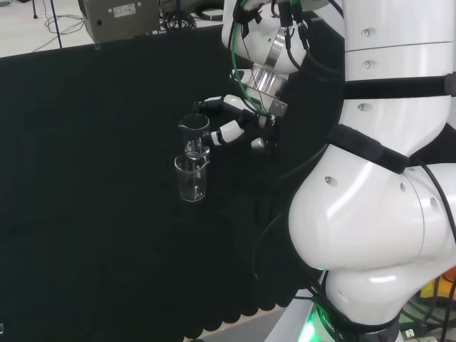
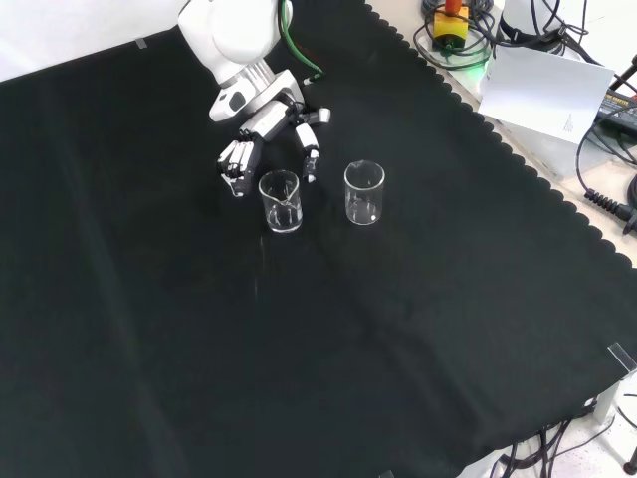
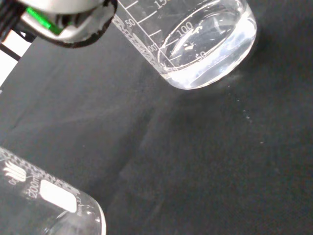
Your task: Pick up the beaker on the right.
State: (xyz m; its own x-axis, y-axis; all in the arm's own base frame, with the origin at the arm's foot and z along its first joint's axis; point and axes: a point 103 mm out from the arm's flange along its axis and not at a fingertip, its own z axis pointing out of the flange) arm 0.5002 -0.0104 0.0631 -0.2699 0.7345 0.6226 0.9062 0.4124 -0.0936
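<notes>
Two clear glass beakers stand upright on the black cloth. In the front view one beaker (image 2: 281,202) is on the left and the other beaker (image 2: 364,192) is on the right. In the head view the farther beaker (image 1: 194,132) is the front view's left one, and the nearer beaker (image 1: 191,178) is the front view's right one. The hand (image 2: 261,134) hovers just behind the left beaker, with fingers (image 2: 236,164) and thumb (image 2: 311,159) spread to either side and nothing between them. In the head view the hand (image 1: 235,125) reaches towards the farther beaker. The wrist view has one beaker (image 3: 205,44) and the other beaker's lower part.
The cloth's scalloped edge (image 2: 518,164) runs along the right of the front view, with a white sheet (image 2: 547,90) and cables beyond it. The arm's white links (image 1: 377,178) stand at the right of the head view. A grey box (image 1: 117,18) sits past the cloth's far edge.
</notes>
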